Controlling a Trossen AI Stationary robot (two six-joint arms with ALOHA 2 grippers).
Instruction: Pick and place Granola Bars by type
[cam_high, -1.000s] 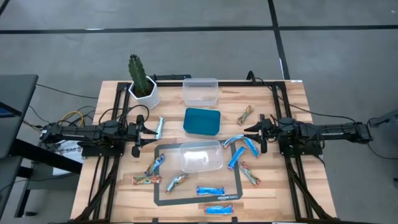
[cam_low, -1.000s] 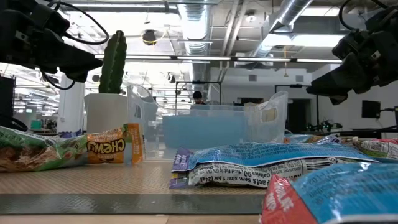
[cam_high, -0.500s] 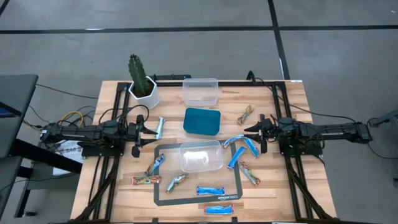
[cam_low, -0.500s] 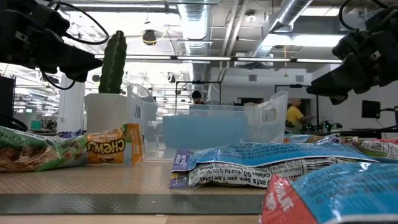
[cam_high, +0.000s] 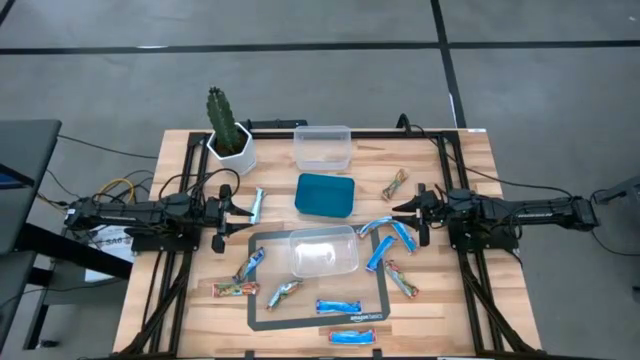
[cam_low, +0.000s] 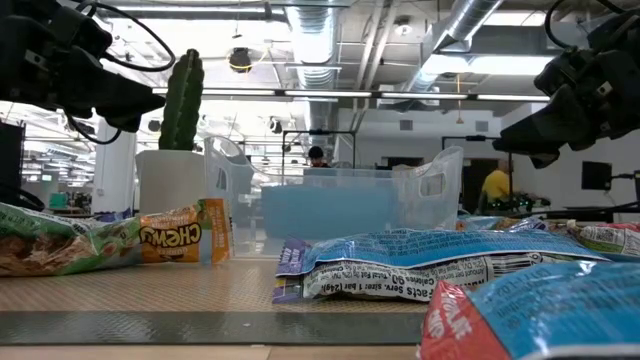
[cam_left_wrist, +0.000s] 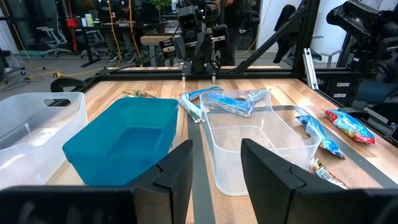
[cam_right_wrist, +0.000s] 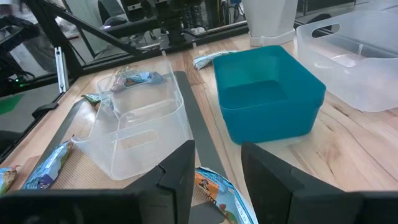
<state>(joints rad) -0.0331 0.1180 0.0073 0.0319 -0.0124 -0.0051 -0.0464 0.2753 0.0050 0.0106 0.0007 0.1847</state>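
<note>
**Both arms idle, bars unsorted**

Nothing on the desk has moved over the last second; the only change is a person in yellow walking across the room behind. So the sorting has not begun, by my reading.

The left end effector (cam_high: 222, 212) hovers near the desk's left edge, fingers (cam_left_wrist: 180, 171) parted with a gap between them and nothing in it. Just beside it lies a blue bar (cam_high: 258, 203). The potted cactus (cam_high: 229, 131) stands at the far left corner.

In the middle sit an empty clear bin (cam_high: 322, 147) by the far edge, an empty teal bin (cam_high: 325, 194) in front of it, and a clear tub (cam_high: 323, 251) on the dark mat (cam_high: 384, 297).

The granola bars (cam_high: 338, 306) lie scattered toward the near edge, blue ones and tan ones mixed, none in a bin. One tan bar (cam_high: 396, 184) lies apart, toward the far right.

The right end effector (cam_high: 421, 212) hangs near the right edge, likewise parted and empty, with blue bars (cam_high: 402, 236) close by.
</note>
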